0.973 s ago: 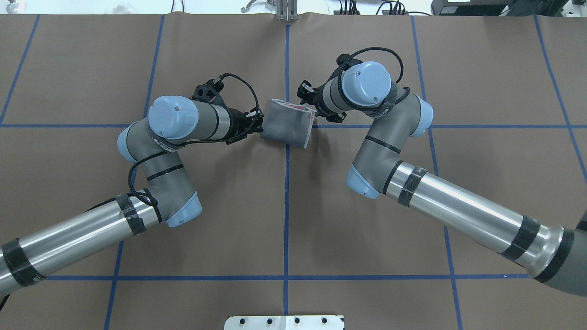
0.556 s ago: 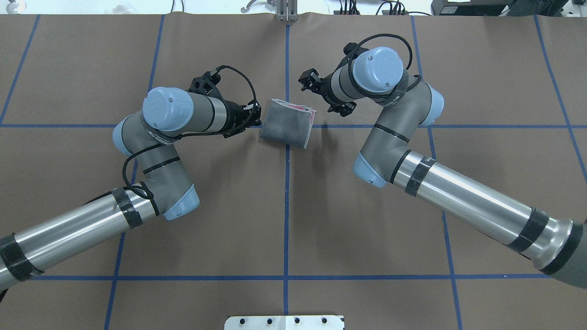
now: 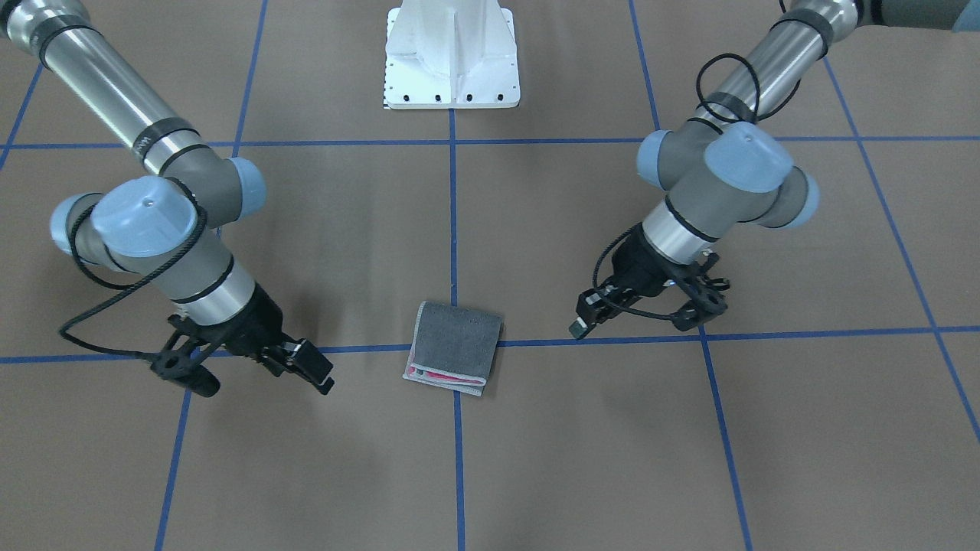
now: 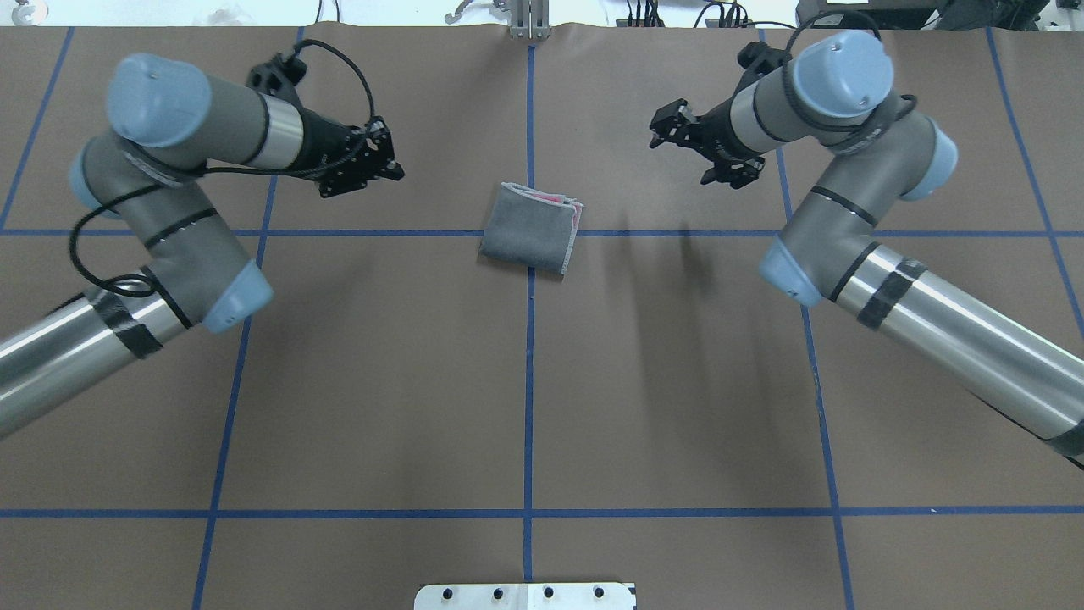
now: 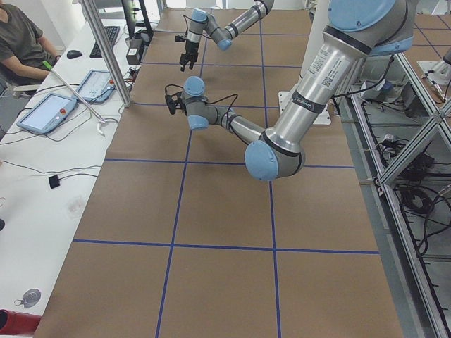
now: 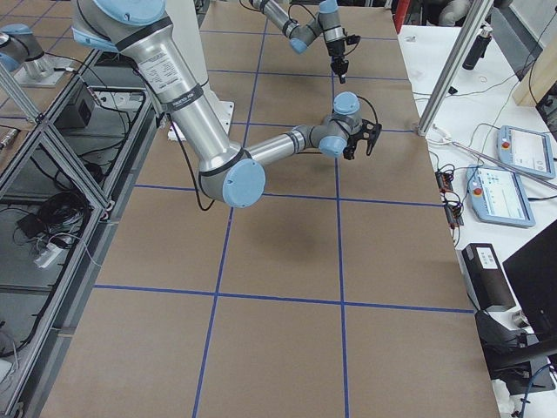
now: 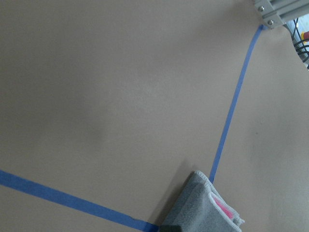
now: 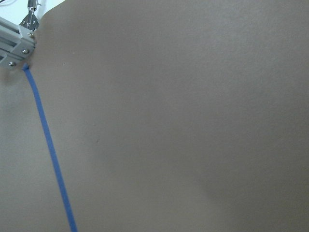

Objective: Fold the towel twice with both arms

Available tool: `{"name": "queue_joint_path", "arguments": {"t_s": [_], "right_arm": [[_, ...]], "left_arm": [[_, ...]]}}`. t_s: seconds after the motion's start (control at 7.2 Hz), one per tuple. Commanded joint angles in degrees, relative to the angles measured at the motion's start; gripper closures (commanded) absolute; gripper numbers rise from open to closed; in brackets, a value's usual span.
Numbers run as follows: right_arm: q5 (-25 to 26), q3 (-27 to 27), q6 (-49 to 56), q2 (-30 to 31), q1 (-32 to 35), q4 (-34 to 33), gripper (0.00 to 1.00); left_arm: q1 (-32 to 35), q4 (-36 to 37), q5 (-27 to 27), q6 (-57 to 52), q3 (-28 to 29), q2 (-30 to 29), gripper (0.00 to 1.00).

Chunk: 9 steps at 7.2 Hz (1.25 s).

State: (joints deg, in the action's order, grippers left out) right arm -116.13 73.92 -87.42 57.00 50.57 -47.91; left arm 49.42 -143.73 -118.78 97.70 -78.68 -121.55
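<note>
The towel lies folded into a small thick rectangle on the brown table, dark grey face up, with pink showing at its layered edge. It sits across the blue centre line. My left gripper hangs closed above the table, well to the towel's left and holding nothing. My right gripper is open, raised well off to the towel's right and equally empty. The left wrist view catches a corner of the towel at its bottom edge. The right wrist view shows only bare table.
Blue tape lines divide the brown table cover into squares. The white pedestal base stands at the robot's side. A metal bracket sits at the far edge. A person and tablets are beside the table.
Both grippers have drawn back from the towel's sides, lifting and swinging outward, left arm to the left and right arm to the right. The towel has stayed in place.
</note>
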Motion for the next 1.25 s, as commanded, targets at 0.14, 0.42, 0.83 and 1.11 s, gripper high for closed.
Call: {"name": "queue_joint_path", "arguments": {"t_s": [0.14, 0.42, 0.83, 1.11], "right_arm": [[-7.42, 2.02, 27.84, 8.99, 11.01, -5.16, 0.00], [-11.47, 1.58, 45.32, 12.69, 18.31, -10.23, 0.00], [-12.27, 1.66, 66.55, 13.32, 26.40, -24.84, 0.00], [-16.04, 1.75, 71.22, 13.58, 29.05, -29.15, 0.00]], "left_arm": [[9.72, 0.11, -7.26, -21.08, -5.42, 14.63, 0.00], [15.24, 5.26, -7.35, -41.08, -5.52, 20.89, 0.00], [23.42, 17.48, -6.82, -68.53, -5.17, 25.13, 0.00], [28.79, 28.19, -6.82, -83.66, -5.34, 25.05, 0.00]]}}
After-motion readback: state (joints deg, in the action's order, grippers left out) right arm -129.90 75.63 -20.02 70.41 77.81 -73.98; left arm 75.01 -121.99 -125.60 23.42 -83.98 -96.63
